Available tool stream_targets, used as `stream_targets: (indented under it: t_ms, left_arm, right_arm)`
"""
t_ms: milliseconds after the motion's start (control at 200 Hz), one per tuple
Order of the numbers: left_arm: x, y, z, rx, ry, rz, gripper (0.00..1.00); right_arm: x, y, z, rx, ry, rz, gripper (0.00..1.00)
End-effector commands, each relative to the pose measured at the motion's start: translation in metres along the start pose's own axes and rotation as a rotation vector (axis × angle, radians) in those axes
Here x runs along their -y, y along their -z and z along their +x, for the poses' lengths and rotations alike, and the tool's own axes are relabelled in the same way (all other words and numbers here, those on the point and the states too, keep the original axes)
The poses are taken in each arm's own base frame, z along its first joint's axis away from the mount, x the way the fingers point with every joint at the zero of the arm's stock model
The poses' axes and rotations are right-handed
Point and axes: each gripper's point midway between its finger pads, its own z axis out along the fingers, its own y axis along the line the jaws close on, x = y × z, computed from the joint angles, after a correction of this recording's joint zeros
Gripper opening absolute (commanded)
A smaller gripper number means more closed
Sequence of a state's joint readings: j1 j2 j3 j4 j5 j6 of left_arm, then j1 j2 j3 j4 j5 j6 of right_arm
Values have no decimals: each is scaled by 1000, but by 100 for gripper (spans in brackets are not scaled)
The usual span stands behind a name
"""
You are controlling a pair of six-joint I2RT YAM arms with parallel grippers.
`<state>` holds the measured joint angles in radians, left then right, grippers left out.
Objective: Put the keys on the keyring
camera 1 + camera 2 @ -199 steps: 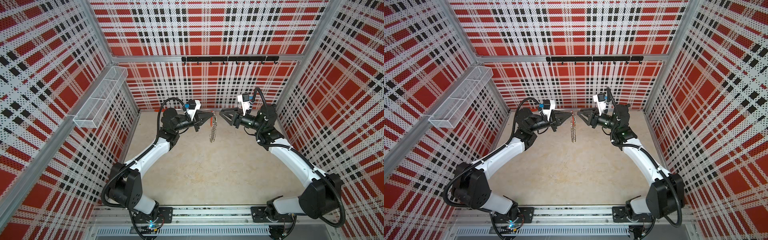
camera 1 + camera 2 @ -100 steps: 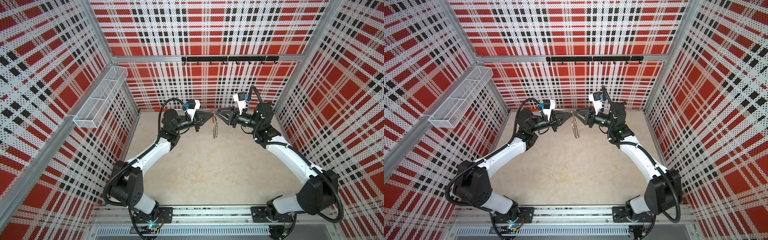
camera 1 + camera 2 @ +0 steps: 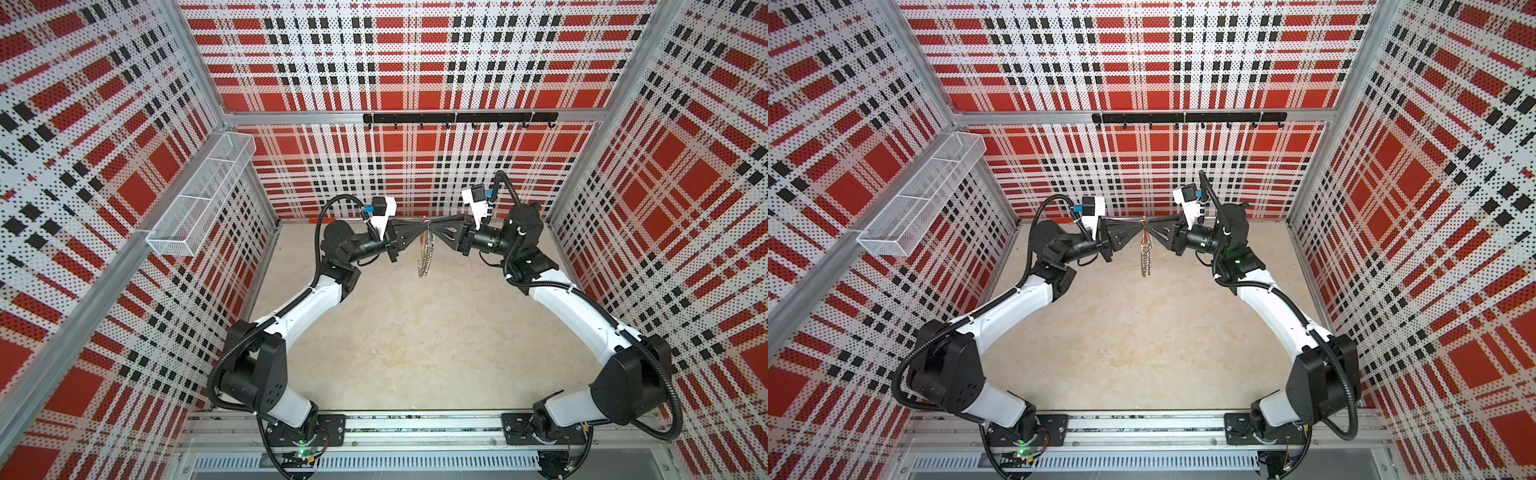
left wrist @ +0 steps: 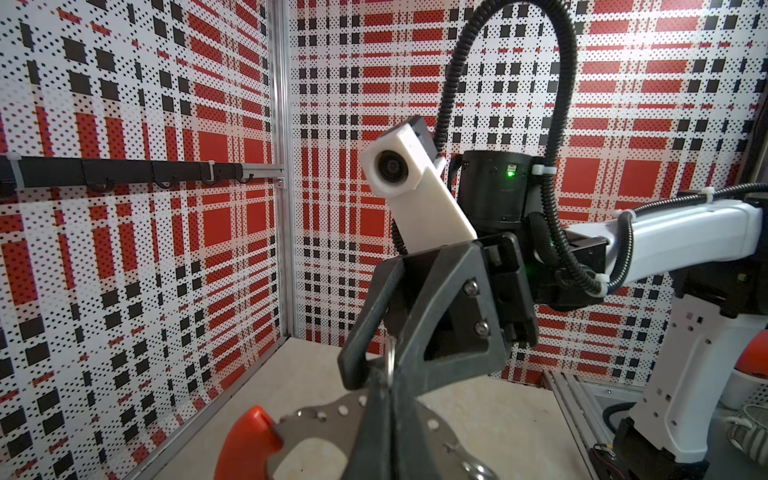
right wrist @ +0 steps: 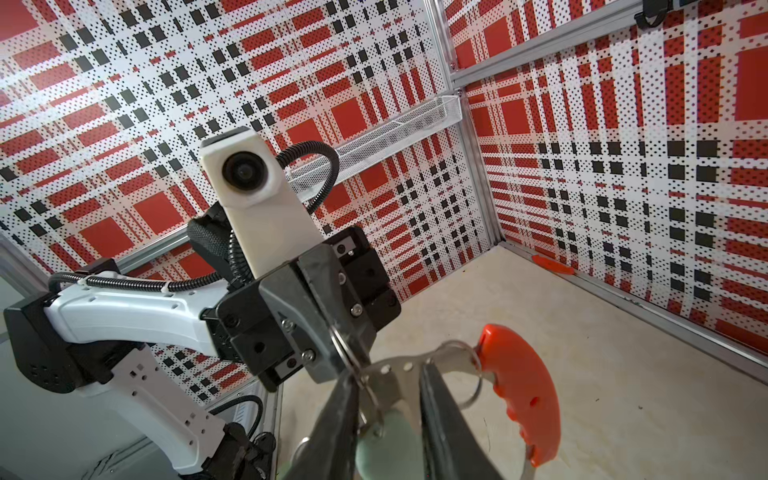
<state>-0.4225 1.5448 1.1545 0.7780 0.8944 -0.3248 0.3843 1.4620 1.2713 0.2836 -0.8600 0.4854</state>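
Note:
The keyring (image 3: 424,257), a flat steel loop with punched holes, small wire loops and an orange handle (image 4: 245,444), hangs edge-on above the floor in both top views (image 3: 1145,259). My left gripper (image 3: 425,227) is shut on its upper rim (image 4: 316,419). My right gripper (image 3: 432,227) meets it tip to tip from the other side. In the right wrist view its fingers (image 5: 440,415) flank the keys' pale teal tag (image 5: 388,444), which fills the gap, with the keyring's plate (image 5: 395,374) just beyond. The metal keys themselves are hidden.
A white wire basket (image 3: 199,199) hangs on the left wall. A black hook rail (image 3: 457,118) runs along the back wall. A small orange piece (image 5: 552,264) lies at the foot of the back wall. The beige floor (image 3: 415,340) lies below both arms.
My right gripper has moved left until its tips meet the left gripper at the keyring, and its jaws have narrowed. The left gripper has kept its hold, shifting slightly up.

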Motion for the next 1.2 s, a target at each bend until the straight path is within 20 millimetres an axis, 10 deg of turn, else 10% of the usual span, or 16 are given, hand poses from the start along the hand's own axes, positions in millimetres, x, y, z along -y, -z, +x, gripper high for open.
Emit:
stream_targets:
  t_ms: [0,957,1198]
  left_arm:
    - [13,-3,-13,33,-31,56,0]
    - [7,-2,-6,18,36,55,0]
    - [0,3,-3,13,28,37,17]
  right_arm:
    - [-14,0,-12,23,45,-38,27]
    - [-17,-2,-7,5,69,-58,0]
    - [-8,-3,-3,-27,115,-5,0]
